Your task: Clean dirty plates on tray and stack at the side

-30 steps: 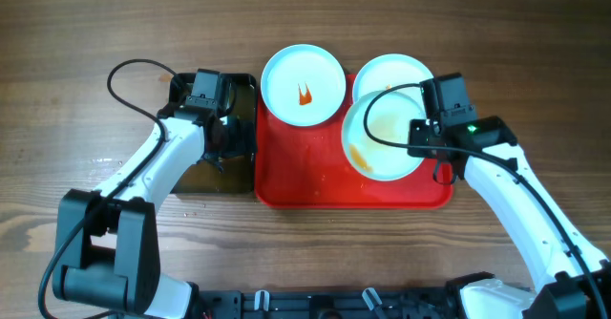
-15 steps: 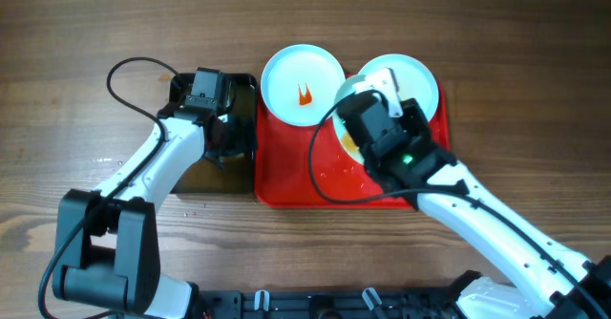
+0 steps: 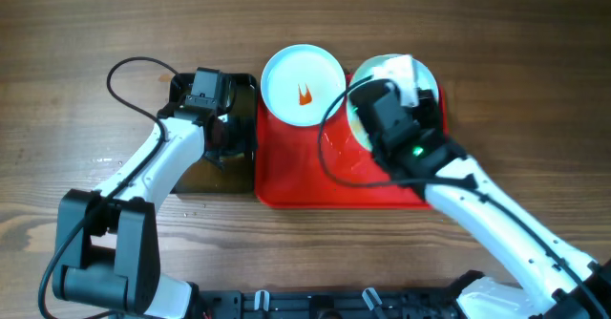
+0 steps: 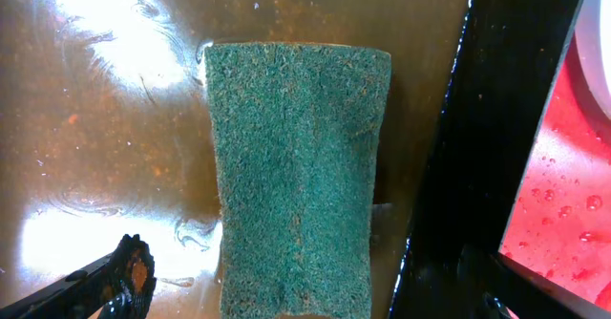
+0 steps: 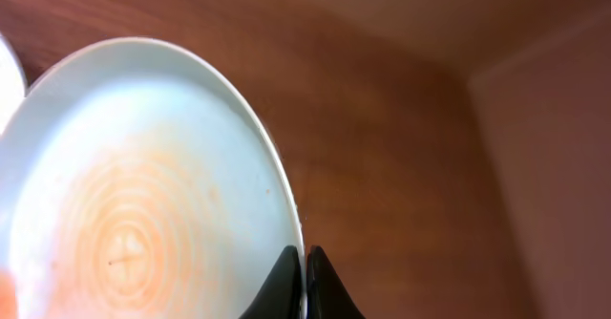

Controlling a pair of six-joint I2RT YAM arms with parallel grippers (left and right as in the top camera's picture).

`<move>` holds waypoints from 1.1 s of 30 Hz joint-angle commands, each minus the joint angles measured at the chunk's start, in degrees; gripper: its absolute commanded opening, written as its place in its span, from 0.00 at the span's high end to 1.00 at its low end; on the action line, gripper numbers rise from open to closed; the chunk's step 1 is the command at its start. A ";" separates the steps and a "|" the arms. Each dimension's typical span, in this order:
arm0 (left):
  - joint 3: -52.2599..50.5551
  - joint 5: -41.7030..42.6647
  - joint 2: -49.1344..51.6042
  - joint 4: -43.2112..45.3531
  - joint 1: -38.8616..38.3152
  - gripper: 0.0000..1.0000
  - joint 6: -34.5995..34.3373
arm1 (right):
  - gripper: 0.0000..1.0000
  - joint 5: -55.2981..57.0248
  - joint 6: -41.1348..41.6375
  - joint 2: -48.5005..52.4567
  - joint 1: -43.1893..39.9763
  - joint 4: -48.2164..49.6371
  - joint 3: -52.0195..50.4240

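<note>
Your right gripper (image 5: 304, 283) pinches the rim of the plate with orange rings (image 5: 134, 195) tight between its two fingers. The plate is tipped up over the right side of the red tray (image 3: 296, 180); a second ago you already held it, lower down. The right arm has swung in over the tray since then. The plate with the red smear (image 3: 304, 75) sits where it was, half over the tray's back edge. A third plate (image 3: 431, 82) peeks out behind the arm. Your left gripper (image 4: 320, 290) has not moved. Its fingers are wide apart over the green sponge (image 4: 296, 166) in the wet black tray (image 4: 496, 118).
</note>
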 commanded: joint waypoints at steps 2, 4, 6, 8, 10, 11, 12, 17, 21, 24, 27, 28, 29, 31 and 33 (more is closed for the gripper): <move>-0.31 1.16 -0.94 0.17 0.17 0.00 -0.02 | 0.96 -20.09 16.39 -0.90 -18.08 -3.34 1.03; -0.31 1.16 -0.94 0.15 0.17 0.00 -0.02 | 0.96 -31.39 20.26 -0.87 -30.88 -4.66 1.03; -0.31 1.16 -0.94 0.17 0.17 0.00 -0.02 | 0.96 -40.24 20.15 -0.55 -41.38 -4.90 0.98; -0.31 1.16 -0.94 0.17 0.17 0.00 -0.02 | 0.96 -44.24 19.93 0.48 -50.97 -5.38 0.66; -0.31 1.16 -0.94 0.20 0.17 0.00 -0.02 | 0.96 -44.39 19.91 1.25 -55.95 -5.81 -0.13; -0.31 1.16 -0.94 0.20 0.17 0.00 -0.04 | 0.96 -44.39 19.76 2.14 -58.62 -5.73 -0.72; -0.31 1.16 -0.94 0.20 0.17 0.00 -0.04 | 0.96 -44.37 18.34 3.34 -59.89 -5.53 -0.76; -0.31 1.16 -0.94 0.17 0.17 0.00 -0.02 | 0.91 -44.52 16.94 8.31 -60.57 -5.22 -0.74; -0.31 1.16 -0.94 0.22 0.17 0.00 -0.02 | 0.57 -53.22 12.48 8.85 -60.54 -4.57 -0.52; -0.31 1.14 -0.94 0.44 0.17 0.00 -0.02 | 0.53 -72.41 3.23 8.79 -59.01 -4.20 0.83; -0.31 1.14 -0.94 0.66 0.17 0.00 -0.02 | 0.51 -76.11 -2.10 6.82 -50.01 -4.20 1.81; -0.31 1.11 -0.94 1.03 0.17 0.00 0.00 | 0.50 -76.04 -3.08 6.38 -46.60 -3.56 1.97; -0.31 1.14 -0.94 1.44 0.17 0.00 0.00 | 0.50 -76.06 -3.93 6.23 -43.10 -2.62 2.14; -0.31 1.14 -0.94 2.34 0.17 0.00 -0.02 | 0.49 -73.77 -3.80 6.29 -33.66 1.51 2.16; -0.31 1.14 -0.94 2.38 0.17 0.00 -0.02 | 0.45 -67.84 -1.79 6.29 -25.44 5.33 2.10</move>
